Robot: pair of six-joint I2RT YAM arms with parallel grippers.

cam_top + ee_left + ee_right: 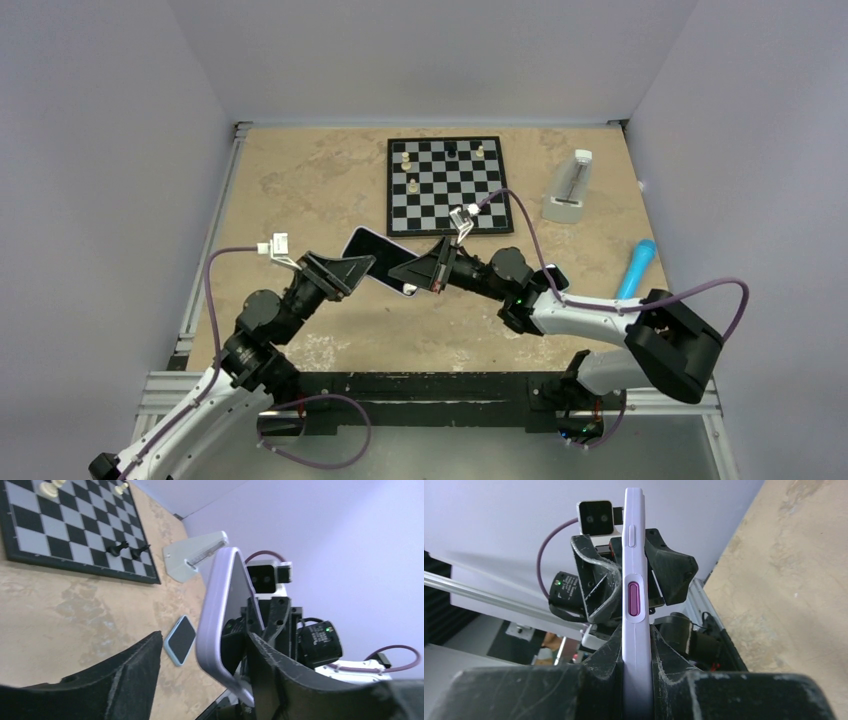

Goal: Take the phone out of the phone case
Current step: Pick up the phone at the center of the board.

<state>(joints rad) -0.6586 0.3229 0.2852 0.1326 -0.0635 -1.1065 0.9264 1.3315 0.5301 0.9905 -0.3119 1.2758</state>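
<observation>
The right claw (638, 652) is clamped tight on one end of the lavender phone case (634, 555), holding it roughly flat in the air just off the near left corner of the chessboard (450, 200). The left claw (205, 642) faces it from the other side with its jaws standing apart around the case's far end. Daylight shows on at least one side, so it is straddling rather than gripping. From above, the case shows a dark face (383, 256) inside its pale rim, which I take to be the phone seated in it, though no view proves that. On that reading the lift and the brace are done, and the real work is left: peeling a case corner back and working the phone free. A dark slab with a pale blue rim (180, 639) lies flat on the table off the chessboard's near right corner, and what it is I cannot tell. The chessboard carries a few chess pieces (413, 183). Right of it stands a white metronome (570, 190), and further right and nearer lies a blue cylinder (637, 268). The table (300, 180) is mottled tan like worn stone, framed by metal rails and closed in on three sides by plain pale walls (100, 150).
</observation>
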